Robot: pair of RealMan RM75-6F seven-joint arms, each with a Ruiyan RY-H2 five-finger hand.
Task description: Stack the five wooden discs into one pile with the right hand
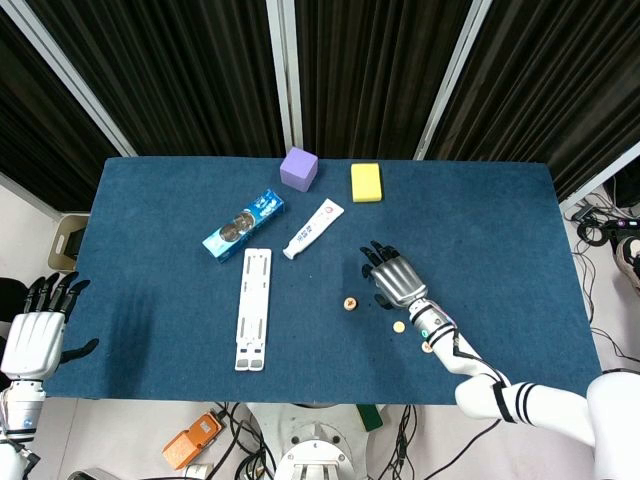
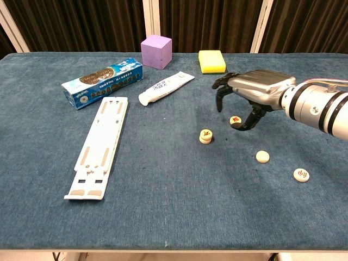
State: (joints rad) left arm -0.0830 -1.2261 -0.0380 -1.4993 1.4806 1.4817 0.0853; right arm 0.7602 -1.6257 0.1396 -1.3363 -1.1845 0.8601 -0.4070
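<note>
Blue cloth table [image 2: 163,217] before dark curtains. A short pile [image 2: 205,136] of wooden discs — apparently two — stands mid-table. The right hand [image 2: 253,92] hovers, fingers curled over another disc [image 2: 235,120], not clearly gripping it. Two discs [image 2: 262,156] [image 2: 301,174] lie apart — three left to stack.

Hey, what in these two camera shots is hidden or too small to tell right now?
- Small pile of wooden discs: head view, disc count too small to tell.
- Wooden disc with red mark under the right hand: fingers hide whether it is touched.
- Left hand: off the table in head view, absent from chest view.
</note>
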